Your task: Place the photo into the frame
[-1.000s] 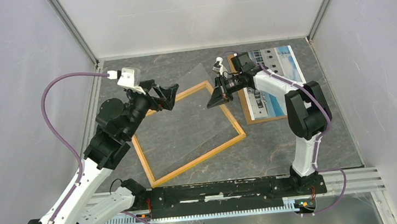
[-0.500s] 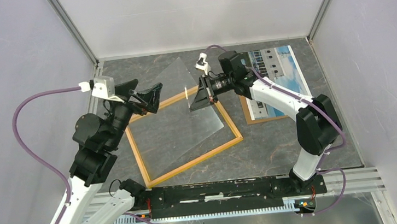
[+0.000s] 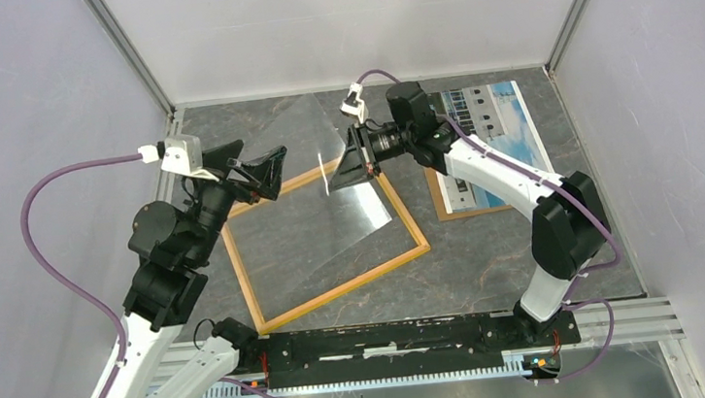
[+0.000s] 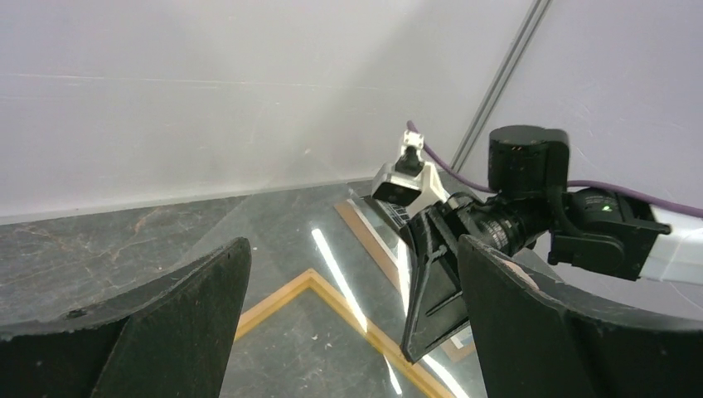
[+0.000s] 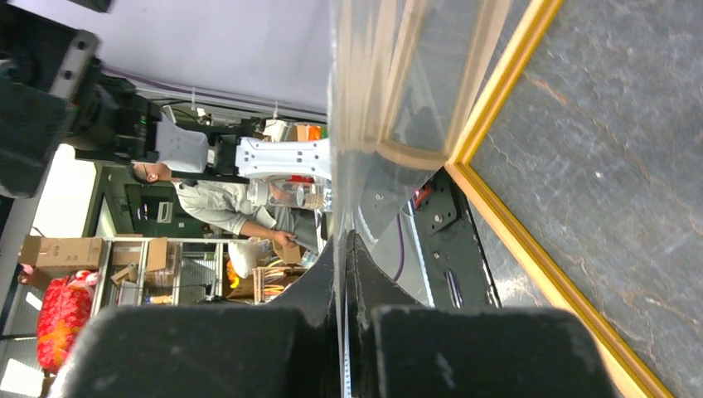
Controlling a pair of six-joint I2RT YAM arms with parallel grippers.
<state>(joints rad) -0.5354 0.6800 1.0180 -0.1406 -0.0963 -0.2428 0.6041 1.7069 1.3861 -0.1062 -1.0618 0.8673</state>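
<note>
Pinching one clear sheet between shut fingers, a grip only its wrist view shows edge-on, the right gripper holds it tilted above the single frame. Overhead shows one photo on a brown board, right of it. The left gripper gapes, holding nothing.

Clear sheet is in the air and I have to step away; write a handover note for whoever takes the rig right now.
Right gripper: shut on the clear sheet, holding it tilted up over the frame's far side.
Left gripper: open, empty, above the frame's far-left corner.
The frame: lying flat, centre.
The photo: on the brown backing board, far right, untouched.
Done: sheet gripped and tilted up.
Left: probably deal with the sheet, then put the photo into the frame.
</note>
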